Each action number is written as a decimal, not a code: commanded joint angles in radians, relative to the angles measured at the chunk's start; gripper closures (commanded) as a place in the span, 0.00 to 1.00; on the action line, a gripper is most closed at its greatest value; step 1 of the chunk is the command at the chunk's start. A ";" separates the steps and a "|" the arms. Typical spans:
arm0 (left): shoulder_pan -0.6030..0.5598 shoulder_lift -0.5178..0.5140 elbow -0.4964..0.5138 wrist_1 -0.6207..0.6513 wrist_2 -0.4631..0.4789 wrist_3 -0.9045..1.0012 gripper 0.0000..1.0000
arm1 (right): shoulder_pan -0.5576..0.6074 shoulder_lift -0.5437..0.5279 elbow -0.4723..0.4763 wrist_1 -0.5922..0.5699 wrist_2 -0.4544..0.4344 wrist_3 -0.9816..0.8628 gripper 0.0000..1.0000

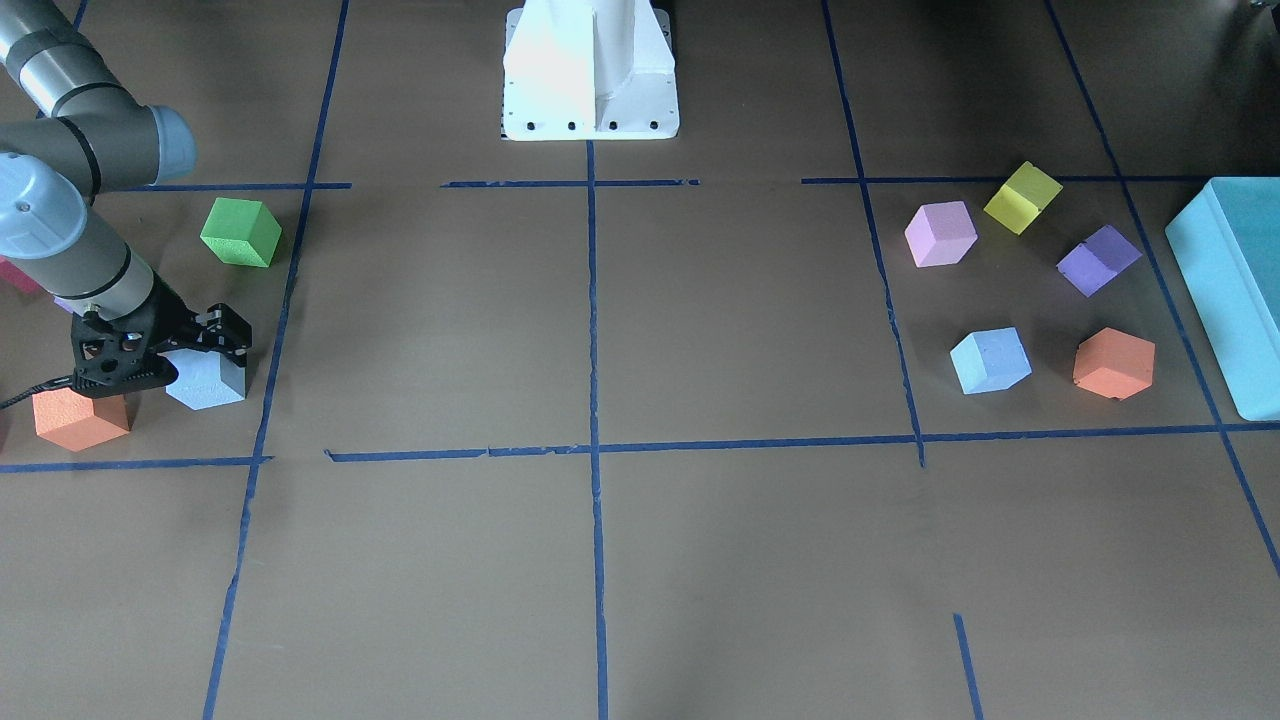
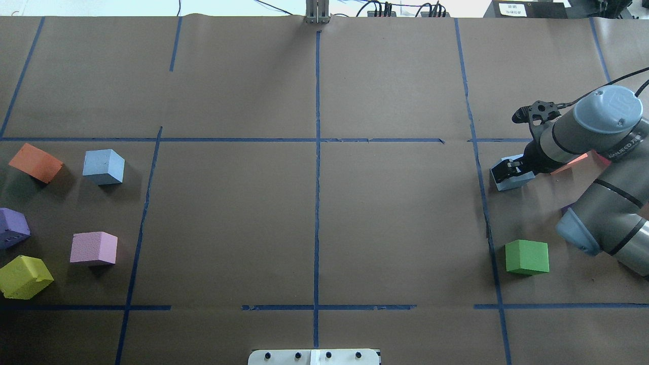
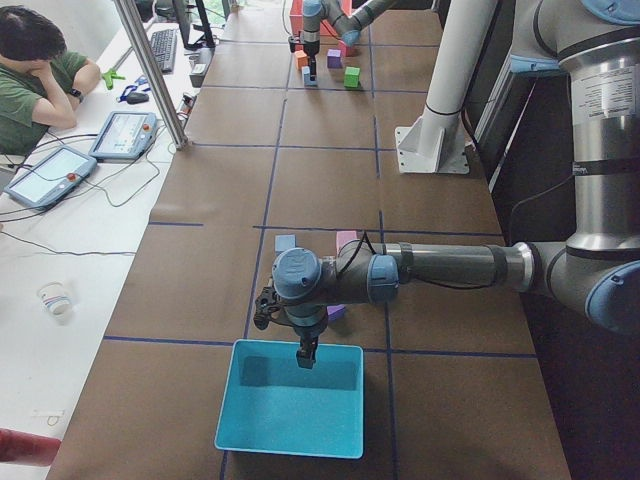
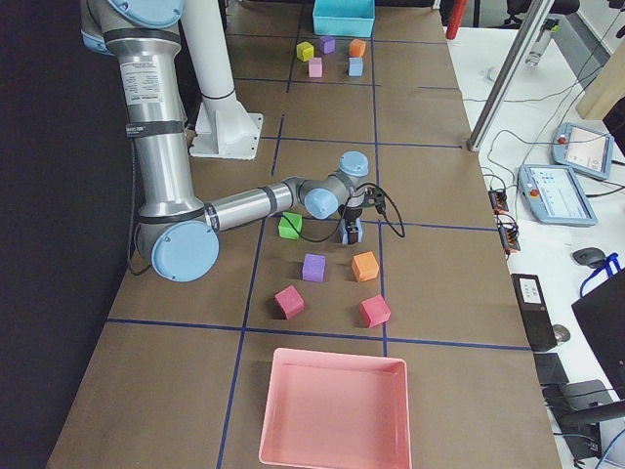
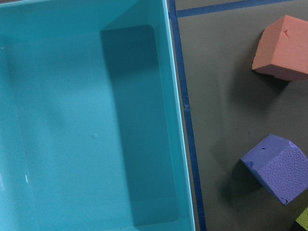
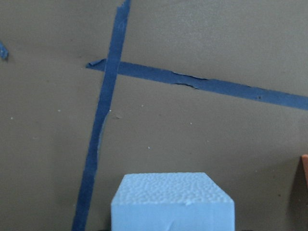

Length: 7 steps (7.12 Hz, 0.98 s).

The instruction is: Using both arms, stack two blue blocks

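- Front-facing view: the right end effector [image 1: 205, 350] is low over the first blue block [image 1: 210, 385]. This block sits on the worktop [image 1: 600, 330] at the robot's right end, just beside an orange block [image 1: 80, 420] and near a green block [image 1: 240, 232]. Its black fingers stand around the block's upper part, but it is not possible to tell whether they pinch it.
- The second blue block [image 1: 990, 360] lies well apart at the robot's left end, beside an orange cube [image 1: 1113, 363] and near the teal box [image 1: 1225, 290].
- Overhead view: the right end effector [image 2: 509, 170] covers part of the first blue block [image 2: 513, 181]. The second blue block [image 2: 104, 166] rests untouched on the far left.
- Left side view: the left end effector [image 3: 306, 355] hangs, pointing down, above the inside of the teal box [image 3: 280, 415]. How wide it is open cannot be told.
- Right side view: the right arm [image 4: 254, 203] reaches out low, with its end effector [image 4: 352, 230] at the first blue block, between the green and orange blocks.
- Left wrist view: the teal box [image 5: 72, 120] fills the left. The orange cube [image 5: 281, 48] and a purple cube [image 5: 276, 168] lie to its right.
- Right wrist view: the first blue block [image 6: 173, 202] sits close at bottom centre, with crossed blue tape [image 6: 108, 110] beyond it.
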 commanded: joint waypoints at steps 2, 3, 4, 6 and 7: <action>0.000 0.002 0.000 0.000 0.000 0.000 0.00 | -0.002 0.043 0.002 -0.004 0.010 0.000 0.62; 0.000 0.002 0.000 0.000 -0.002 0.000 0.00 | -0.002 0.086 0.003 -0.021 0.019 0.023 0.62; 0.000 0.002 -0.002 0.000 -0.002 0.000 0.00 | -0.002 0.170 0.003 -0.106 0.022 0.084 0.62; 0.000 0.002 -0.009 0.002 0.000 0.000 0.00 | -0.094 0.415 -0.021 -0.334 -0.005 0.254 0.62; 0.000 0.002 -0.011 0.002 -0.002 0.000 0.00 | -0.144 0.530 -0.083 -0.363 -0.037 0.344 0.62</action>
